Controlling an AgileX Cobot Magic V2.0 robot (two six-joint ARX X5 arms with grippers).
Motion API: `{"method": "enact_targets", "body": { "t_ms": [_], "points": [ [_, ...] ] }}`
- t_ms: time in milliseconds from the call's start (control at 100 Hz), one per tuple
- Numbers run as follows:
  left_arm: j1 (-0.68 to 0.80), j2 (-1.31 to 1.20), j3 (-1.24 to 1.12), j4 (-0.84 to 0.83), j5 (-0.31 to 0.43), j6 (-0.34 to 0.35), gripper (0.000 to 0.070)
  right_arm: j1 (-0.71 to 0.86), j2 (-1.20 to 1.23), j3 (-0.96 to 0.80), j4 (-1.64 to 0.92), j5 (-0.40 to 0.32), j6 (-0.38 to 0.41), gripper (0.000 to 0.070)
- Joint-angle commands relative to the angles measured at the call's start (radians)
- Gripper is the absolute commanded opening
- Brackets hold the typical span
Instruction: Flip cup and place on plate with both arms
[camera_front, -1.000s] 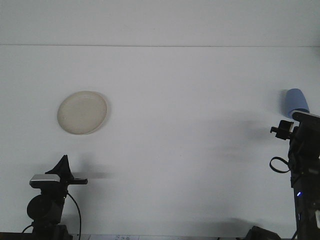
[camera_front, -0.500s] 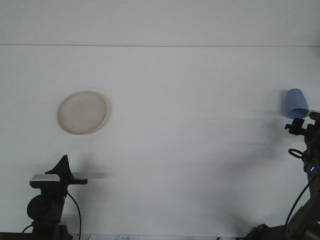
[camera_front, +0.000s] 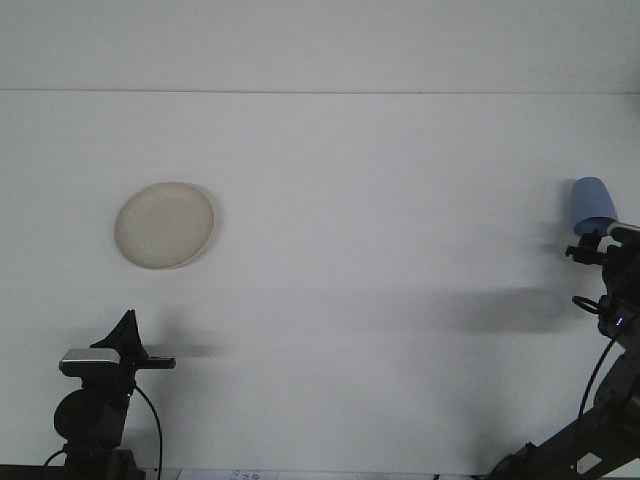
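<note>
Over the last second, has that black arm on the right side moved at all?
Yes. The right arm has shifted right and farther forward, toward the blue cup, which has stayed put. It now sits right beside the cup's lower edge.

Single front view, high behind both arms, facing forward over table (camera_front: 350, 200).
</note>
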Motion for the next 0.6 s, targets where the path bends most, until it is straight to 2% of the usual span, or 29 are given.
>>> {"method": "enact_targets", "body": {
  "t_ms": [0,140,410,510,590],
  "points": [
    [0.002,-0.002,-0.019,0.015,-0.006,-0.002,0.0014,-0.01,0.05,0.023,0.047,-0.011,-0.006,0.0458],
    [0.002,-0.002,-0.019,0.014,-0.006,-0.002,0.0014,-0.011,0.114,0.069,0.08,-0.016,-0.003,0.0447],
    [0.002,-0.002,-0.019,0.014,-0.006,-0.002,0.0014,-0.01,0.21,0.204,0.072,-0.068,0.002,0.0435],
    [0.002,-0.002,-0.019,0.014,-0.006,-0.002,0.0014,-0.01,0.244,0.251,0.055,-0.09,0.002,0.0348],
    [0.002,-0.002,-0.019,0.014,-0.006,-0.002,0.0014,-0.01,0.264,0.274,0.056,-0.092,0.001,0.0244]
  ]
}}
